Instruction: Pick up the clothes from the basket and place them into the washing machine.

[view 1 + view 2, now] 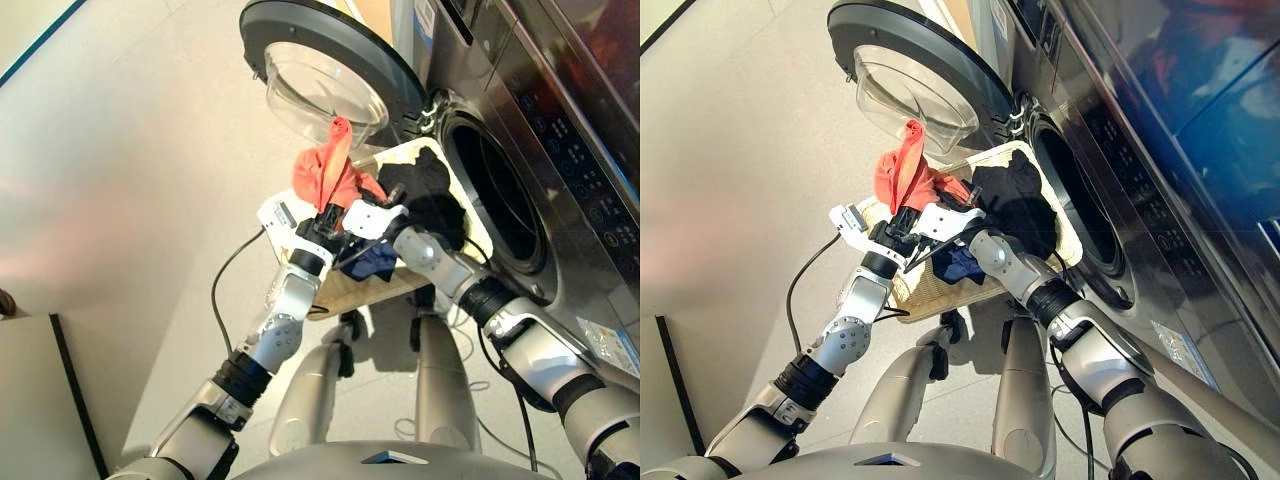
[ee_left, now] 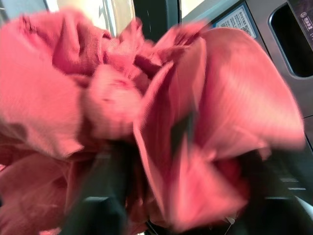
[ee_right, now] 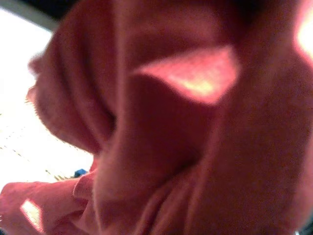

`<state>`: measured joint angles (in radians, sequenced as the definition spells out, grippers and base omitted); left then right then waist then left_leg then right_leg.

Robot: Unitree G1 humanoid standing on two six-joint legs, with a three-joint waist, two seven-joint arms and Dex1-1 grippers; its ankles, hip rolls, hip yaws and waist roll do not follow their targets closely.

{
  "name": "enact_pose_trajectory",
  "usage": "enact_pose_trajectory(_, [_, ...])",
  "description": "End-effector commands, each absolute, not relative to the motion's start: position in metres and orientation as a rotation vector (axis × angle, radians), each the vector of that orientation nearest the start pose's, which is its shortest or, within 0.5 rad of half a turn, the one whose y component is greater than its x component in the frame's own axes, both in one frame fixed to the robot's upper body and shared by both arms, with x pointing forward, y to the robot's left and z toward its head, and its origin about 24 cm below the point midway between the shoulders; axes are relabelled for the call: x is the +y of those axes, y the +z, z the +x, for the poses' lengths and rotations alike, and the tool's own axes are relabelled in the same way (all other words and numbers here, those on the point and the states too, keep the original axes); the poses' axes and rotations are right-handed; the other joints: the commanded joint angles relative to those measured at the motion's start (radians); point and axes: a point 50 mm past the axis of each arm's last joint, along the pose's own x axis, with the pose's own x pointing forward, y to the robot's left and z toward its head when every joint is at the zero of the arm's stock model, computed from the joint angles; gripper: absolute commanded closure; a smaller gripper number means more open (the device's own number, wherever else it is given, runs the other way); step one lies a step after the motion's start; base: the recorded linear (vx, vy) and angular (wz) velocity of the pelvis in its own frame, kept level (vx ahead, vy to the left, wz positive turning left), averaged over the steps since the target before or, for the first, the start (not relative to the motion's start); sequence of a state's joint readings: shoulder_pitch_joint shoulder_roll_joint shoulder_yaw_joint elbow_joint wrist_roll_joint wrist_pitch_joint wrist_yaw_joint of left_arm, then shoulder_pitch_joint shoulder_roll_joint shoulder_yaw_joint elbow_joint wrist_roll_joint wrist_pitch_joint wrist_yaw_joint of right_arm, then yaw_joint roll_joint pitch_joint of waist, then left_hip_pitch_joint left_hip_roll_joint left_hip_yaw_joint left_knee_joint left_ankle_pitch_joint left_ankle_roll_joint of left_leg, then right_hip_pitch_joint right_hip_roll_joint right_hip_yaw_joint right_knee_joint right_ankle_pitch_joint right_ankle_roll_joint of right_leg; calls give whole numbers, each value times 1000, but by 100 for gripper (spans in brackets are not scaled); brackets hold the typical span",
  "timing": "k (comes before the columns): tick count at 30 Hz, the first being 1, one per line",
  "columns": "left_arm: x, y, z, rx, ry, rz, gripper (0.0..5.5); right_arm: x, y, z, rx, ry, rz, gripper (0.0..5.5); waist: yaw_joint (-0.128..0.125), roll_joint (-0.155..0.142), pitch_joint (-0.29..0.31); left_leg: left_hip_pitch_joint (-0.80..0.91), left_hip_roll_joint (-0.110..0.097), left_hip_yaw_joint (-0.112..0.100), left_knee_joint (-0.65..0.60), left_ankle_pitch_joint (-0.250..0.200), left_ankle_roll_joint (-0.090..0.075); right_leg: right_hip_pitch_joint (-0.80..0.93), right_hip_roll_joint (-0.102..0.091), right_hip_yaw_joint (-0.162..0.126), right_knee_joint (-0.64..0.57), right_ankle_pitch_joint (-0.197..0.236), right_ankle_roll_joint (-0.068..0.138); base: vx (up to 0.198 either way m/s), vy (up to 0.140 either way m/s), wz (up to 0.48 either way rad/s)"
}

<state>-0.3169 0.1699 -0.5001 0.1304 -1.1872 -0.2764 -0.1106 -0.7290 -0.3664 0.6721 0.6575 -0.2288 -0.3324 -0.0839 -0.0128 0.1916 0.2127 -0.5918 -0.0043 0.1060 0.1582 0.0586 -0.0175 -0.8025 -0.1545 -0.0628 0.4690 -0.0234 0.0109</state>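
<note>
Orange-red garment (image 1: pixel 328 170) is held bunched above the left gripper (image 1: pixel 325 215); right gripper (image 1: pixel 350 215) just beside, grip unclear, cloth-hidden. Should be carried into the washing machine (image 1: pixel 500 190) drum.

Orange-red garment (image 2: pixel 161 122) fills both wrist views, blurred, hiding the right gripper's fingers and partly the left's. The basket (image 1: pixel 462 190) is mostly covered by clothes and arms. The washing machine (image 1: pixel 560 150) is cut off at the right edge; its drum interior looks dark, perhaps empty.
</note>
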Motion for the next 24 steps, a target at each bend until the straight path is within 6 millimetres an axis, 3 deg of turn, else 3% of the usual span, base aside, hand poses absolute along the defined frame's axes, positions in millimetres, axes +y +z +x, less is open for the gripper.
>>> enact_pose_trajectory(1, [83, 101, 295, -210, -470, -907, 0, -66, 114, 344, -500, 514, -741, 550, -22, -14, -14, -13, 37, -32, 112, -90, -11, 77, -34, 15, -254, 167, 107, 0, 0, 0])
enact_pose_trajectory(2, [96, 96, 297, -217, -404, -901, 0, -61, 129, 339, -573, 492, -681, 550, -27, -16, -13, -11, 38, -25, 110, -91, -11, 74, -32, 20, -257, 170, 108, 0, 0, 0])
enact_pose_trajectory(3, [102, 94, 298, -225, -366, -899, 0, -61, 119, 335, -539, 512, -678, 550, -30, -17, -12, -9, 38, -22, 107, -92, -12, 73, -31, 22, -259, 170, 108, 0, 0, 0])
enact_pose_trajectory(4, [124, 95, 303, -271, -264, -882, 0, -78, 106, 339, -471, 440, -687, 550, -35, -21, -6, -16, 38, -19, 110, -92, -12, 64, -31, 23, -259, 174, 107, 0, 0, 0])
enact_pose_trajectory(5, [125, 95, 303, -271, -264, -882, 0, -78, 106, 339, -471, 440, -687, 550, -35, -21, -6, -16, 39, -19, 111, -92, -12, 64, -31, 23, -258, 173, 107, 0, 0, 0])
enact_pose_trajectory(7, [153, 90, 302, -333, -79, -903, 0, -98, 99, 339, -445, 324, -667, 550, -34, -23, -3, -28, 37, -21, 113, -91, -11, 50, -29, 26, -254, 171, 106, 0, 0, 0])
enact_pose_trajectory(10, [173, 77, 302, -346, 77, -890, 0, -120, 94, 344, -441, 168, -706, 550, -29, -23, -2, -52, 36, -25, 119, -91, -10, 24, -29, 26, -241, 169, 105, 0, 0, 0])
enact_pose_trajectory(15, [191, 45, 300, -232, 271, -781, 0, -158, 99, 357, -393, -143, -698, 550, -20, -15, 11, -120, 27, -43, 132, -86, -6, -52, -30, 24, -196, 162, 101, -4, 10, 11])
enact_pose_trajectory(18, [188, 36, 299, -189, 292, -740, 0, -174, 117, 371, -393, -315, -687, 550, -6, -3, 19, -180, 25, -49, 157, -84, -1, -109, -34, 28, -167, 162, 98, 0, 0, 0])
enact_pose_trajectory(22, [189, 18, 293, -109, 326, -703, 0, -209, 149, 384, -370, -582, -519, 550, 22, 13, 28, -262, 20, -65, 195, -87, 8, -196, -38, 34, -120, 156, 95, 0, 0, 0])
enact_pose_trajectory(23, [189, 18, 293, -109, 326, -703, 0, -209, 149, 384, -371, -583, -519, 550, 23, 13, 26, -266, 20, -65, 197, -88, 8, -200, -38, 35, -118, 155, 95, 0, 0, 0])
enact_pose_trajectory(24, [193, 13, 290, -85, 339, -677, 0, -229, 172, 388, -388, -706, -519, 550, 34, 23, 32, -308, 19, -72, 222, -90, 11, -241, -42, 41, -85, 150, 92, 0, 0, 0])
